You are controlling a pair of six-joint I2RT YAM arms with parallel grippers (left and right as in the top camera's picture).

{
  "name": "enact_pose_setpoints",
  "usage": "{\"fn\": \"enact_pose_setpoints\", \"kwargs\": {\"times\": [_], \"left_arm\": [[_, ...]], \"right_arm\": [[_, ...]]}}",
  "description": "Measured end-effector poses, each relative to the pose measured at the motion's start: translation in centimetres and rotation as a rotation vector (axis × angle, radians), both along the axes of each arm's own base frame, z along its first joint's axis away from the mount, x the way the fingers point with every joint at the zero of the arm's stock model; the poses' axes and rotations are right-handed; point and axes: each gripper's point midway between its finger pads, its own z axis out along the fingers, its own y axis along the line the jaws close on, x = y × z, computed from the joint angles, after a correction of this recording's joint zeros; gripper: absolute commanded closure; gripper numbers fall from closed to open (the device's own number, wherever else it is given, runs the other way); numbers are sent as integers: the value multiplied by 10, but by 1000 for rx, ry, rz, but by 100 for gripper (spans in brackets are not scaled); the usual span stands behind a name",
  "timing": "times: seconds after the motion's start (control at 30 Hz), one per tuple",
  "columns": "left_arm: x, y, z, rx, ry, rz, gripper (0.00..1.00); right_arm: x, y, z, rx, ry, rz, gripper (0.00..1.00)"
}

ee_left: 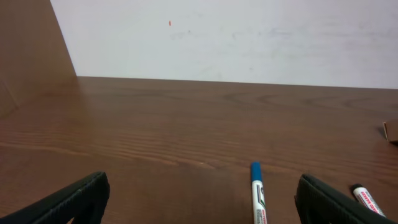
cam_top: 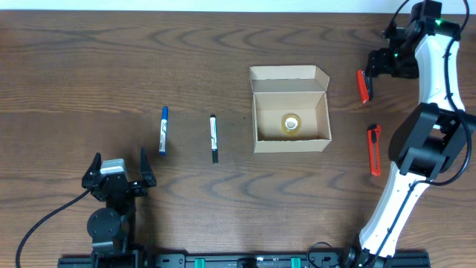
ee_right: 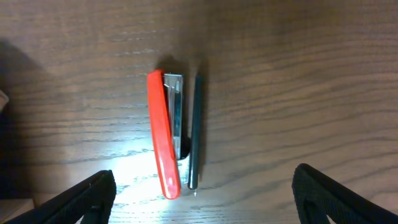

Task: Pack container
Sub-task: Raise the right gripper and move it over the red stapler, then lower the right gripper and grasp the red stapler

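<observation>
The container (cam_top: pixel 291 88) is a tan cardboard box with its lid flap open at the back, in the middle of the table. A yellowish tape roll (cam_top: pixel 291 123) lies inside it. A blue marker (cam_top: pixel 163 130) and a black marker (cam_top: pixel 213 138) lie to its left. A red stapler and a red utility knife lie to its right, the stapler far (cam_top: pixel 364 85) and the knife near (cam_top: pixel 374 150). My left gripper (cam_top: pixel 119 177) is open and empty, just short of the blue marker (ee_left: pixel 257 196). My right gripper (cam_top: pixel 381 64) is open above the stapler (ee_right: pixel 165 134), which lies on its side.
The black marker (ee_left: pixel 365 199) shows at the right edge of the left wrist view, and a corner of the box (ee_left: pixel 392 130) at the far right. A white wall stands beyond the table's far edge. The right arm's white links reach along the table's right side.
</observation>
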Motion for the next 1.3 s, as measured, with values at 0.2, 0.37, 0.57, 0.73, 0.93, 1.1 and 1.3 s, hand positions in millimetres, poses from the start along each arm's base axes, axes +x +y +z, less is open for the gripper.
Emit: {"fn": "enact_pose_setpoints", "kwargs": {"times": [0.2, 0.37, 0.57, 0.73, 0.93, 1.1, 1.3], "left_arm": [[0, 0, 0, 0, 0, 0, 5], [0, 0, 0, 0, 0, 0, 5], [0, 0, 0, 0, 0, 0, 5], [0, 0, 0, 0, 0, 0, 5], [0, 0, 0, 0, 0, 0, 5], [0, 0, 0, 0, 0, 0, 5], [0, 0, 0, 0, 0, 0, 5]], "right_arm": [[-1, 5, -12, 6, 9, 9, 16], [-6, 8, -25, 13, 34, 12, 16], [-5, 8, -29, 12, 29, 11, 18], [-5, 8, -33, 11, 29, 11, 19], [-8, 8, -36, -10, 46, 12, 17], [-4, 15, -37, -34, 40, 23, 17], [0, 20, -36, -37, 28, 28, 17]]}}
